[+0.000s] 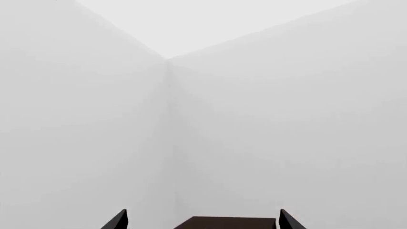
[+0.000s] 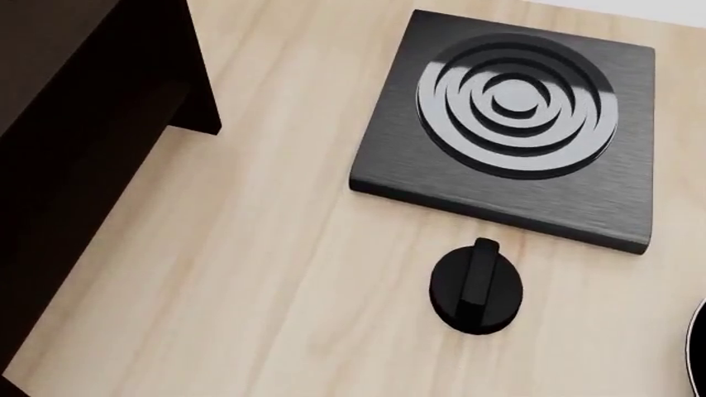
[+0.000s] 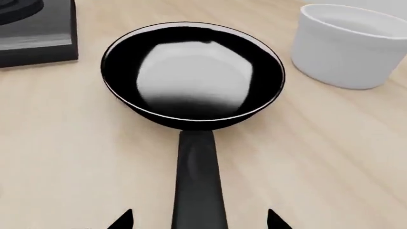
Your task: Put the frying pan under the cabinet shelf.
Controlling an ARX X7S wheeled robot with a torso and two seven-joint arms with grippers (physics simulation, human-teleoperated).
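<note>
Black pan (image 3: 192,76) is sitting upright on the tabletop (image 3: 76,157), between the burner plate (image 3: 38,33) and white pot (image 3: 348,45). Right gripper (image 3: 199,222) is straddling the handle (image 3: 198,181), jaws spread, not yet pinching. Judgement: lower, centre on the handle, close firmly so the pan is not tipping. Left gripper (image 1: 202,220) is facing blank walls, jaws spread, empty. Cabinet (image 2: 78,124) is standing well apart, beyond the knob (image 2: 477,286).
</note>
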